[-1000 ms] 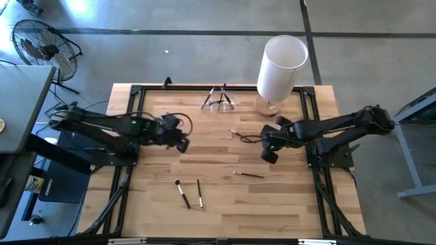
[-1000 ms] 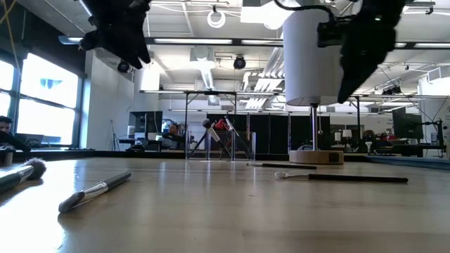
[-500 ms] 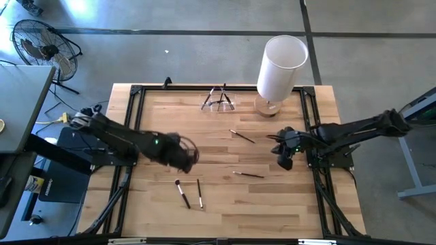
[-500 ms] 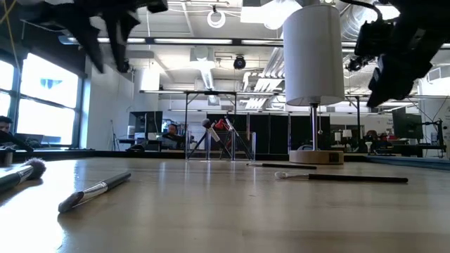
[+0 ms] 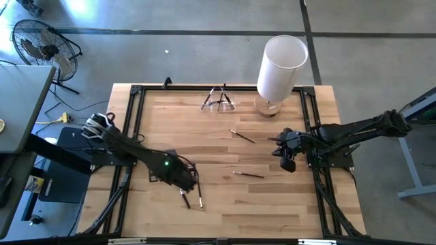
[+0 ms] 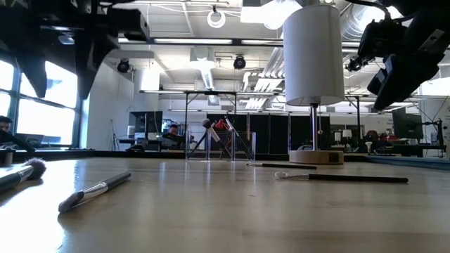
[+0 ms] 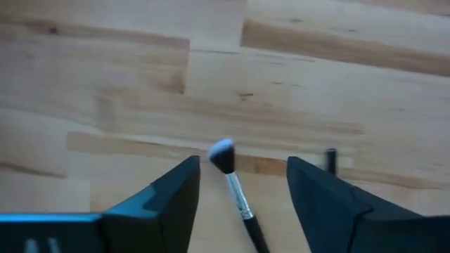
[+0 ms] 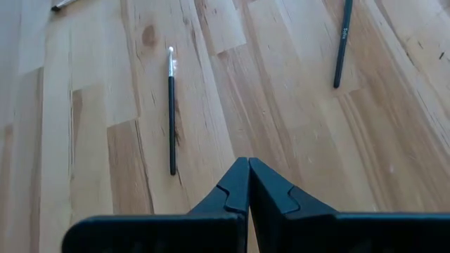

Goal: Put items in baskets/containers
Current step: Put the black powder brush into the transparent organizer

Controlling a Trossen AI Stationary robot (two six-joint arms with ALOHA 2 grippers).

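A pale wooden plank table (image 5: 225,204) in a black frame stands in the middle of the overhead view. At its far right corner stands a tall white cylinder on a round wooden base (image 5: 281,67). The two dark arms reach in from either side.

The left gripper (image 5: 182,178) hangs over the near-left part of the table with its fingers spread wide and nothing between them. In its wrist view, a dark-handled makeup brush with a pale-tipped head (image 7: 234,188) lies directly between the fingers, its long axis running with them and its head pointing ahead, away from the wrist. The left arm is much the nearer to it.

The right gripper (image 5: 287,161) waits near the right edge, fingers pressed together and empty.

Four thin brushes lie loose: two side by side under the left gripper, two toward the centre right. A small clear plastic holder (image 5: 219,101) at the far edge already carries several brushes; how many is too small to tell.
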